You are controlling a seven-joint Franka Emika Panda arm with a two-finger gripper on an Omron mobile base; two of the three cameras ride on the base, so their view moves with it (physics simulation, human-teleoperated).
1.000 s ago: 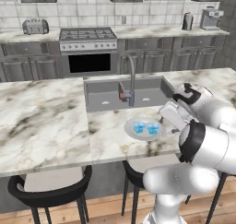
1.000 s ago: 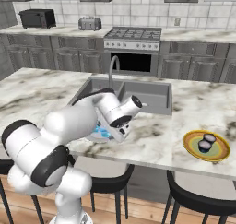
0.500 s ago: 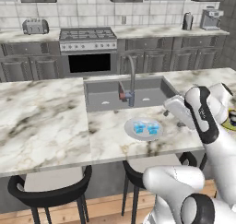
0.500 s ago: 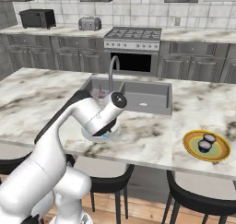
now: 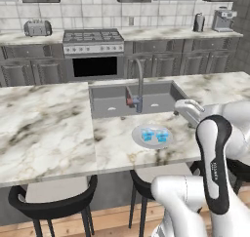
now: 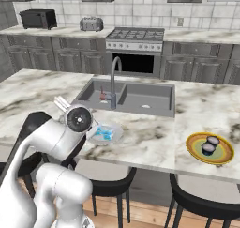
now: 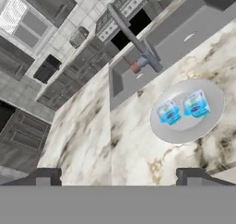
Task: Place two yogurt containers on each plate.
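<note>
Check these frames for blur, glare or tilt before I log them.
Left base view: soft, light blue packages fuzzy on the grey-white plate. Right base view: evenly lit, no glare; orange-yellow plate reads clearly. Hand view: strongly rolled, faucet diagonal, coarse pixelation.
</note>
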